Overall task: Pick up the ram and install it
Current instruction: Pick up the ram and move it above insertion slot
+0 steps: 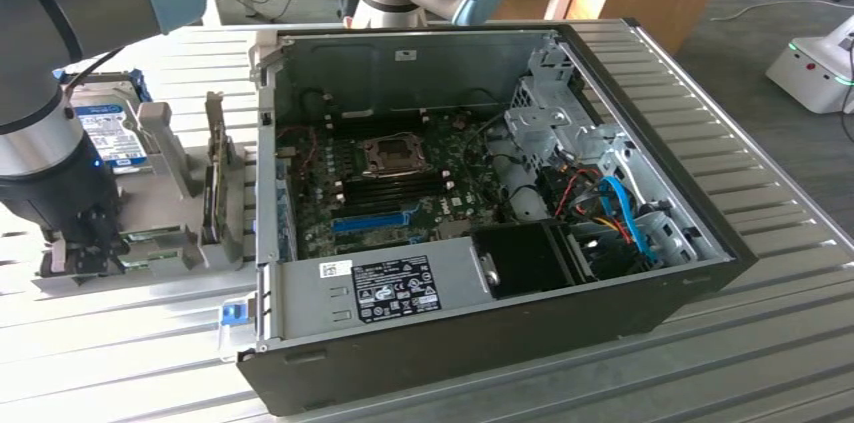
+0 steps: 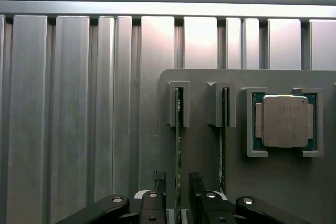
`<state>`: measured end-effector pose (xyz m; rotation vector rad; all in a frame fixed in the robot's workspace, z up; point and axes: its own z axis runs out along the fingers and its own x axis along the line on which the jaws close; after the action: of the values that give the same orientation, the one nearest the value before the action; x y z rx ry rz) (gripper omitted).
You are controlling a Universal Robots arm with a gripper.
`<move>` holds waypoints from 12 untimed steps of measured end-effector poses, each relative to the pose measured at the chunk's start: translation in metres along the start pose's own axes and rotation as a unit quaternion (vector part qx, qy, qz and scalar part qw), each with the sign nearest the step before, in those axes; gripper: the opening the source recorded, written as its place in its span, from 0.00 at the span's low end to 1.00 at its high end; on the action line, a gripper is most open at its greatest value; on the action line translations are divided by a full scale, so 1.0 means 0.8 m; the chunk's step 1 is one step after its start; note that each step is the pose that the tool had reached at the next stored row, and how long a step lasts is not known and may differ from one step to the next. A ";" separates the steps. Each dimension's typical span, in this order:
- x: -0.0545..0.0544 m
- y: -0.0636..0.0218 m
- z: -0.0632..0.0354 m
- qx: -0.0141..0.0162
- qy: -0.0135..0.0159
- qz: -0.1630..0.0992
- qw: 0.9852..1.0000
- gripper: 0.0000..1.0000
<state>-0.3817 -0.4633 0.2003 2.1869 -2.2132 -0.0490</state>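
- Claw point(image 2: 177, 182) spread, straddling the ram point(image 2: 178, 129) in its fixture point(image 2: 236, 182), 9 o'clock of the PC case point(image 1: 561, 328) in the exterior view.
- Risk: off-centre closing could tilt the ram, jamming it.

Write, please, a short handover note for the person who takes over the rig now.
Gripper: open, one finger on each side of the ram, not closed on it.
Ram: standing on its edge in the grey holder, on the table beside the open computer.
Done: gripper lined up at the ram.
Left: grasping, lifting, and installing it in the computer.
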 end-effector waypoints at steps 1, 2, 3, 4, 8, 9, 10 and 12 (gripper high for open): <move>0.000 0.000 0.000 0.000 0.000 0.000 1.000 0.31; 0.000 0.000 0.000 0.000 0.000 0.000 1.000 0.31; 0.000 -0.001 0.000 0.000 0.000 0.000 1.000 0.31; 0.000 -0.001 0.000 0.000 0.000 0.000 1.000 0.31; 0.000 -0.004 0.000 0.000 0.000 0.000 1.000 0.31; 0.000 -0.005 0.000 0.000 0.000 0.000 1.000 0.31; 0.000 -0.006 0.000 0.000 0.000 0.000 1.000 0.31; 0.000 -0.009 0.000 0.000 0.000 0.000 1.000 0.31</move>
<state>-0.3748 -0.4632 0.2002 2.1869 -2.2133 -0.0489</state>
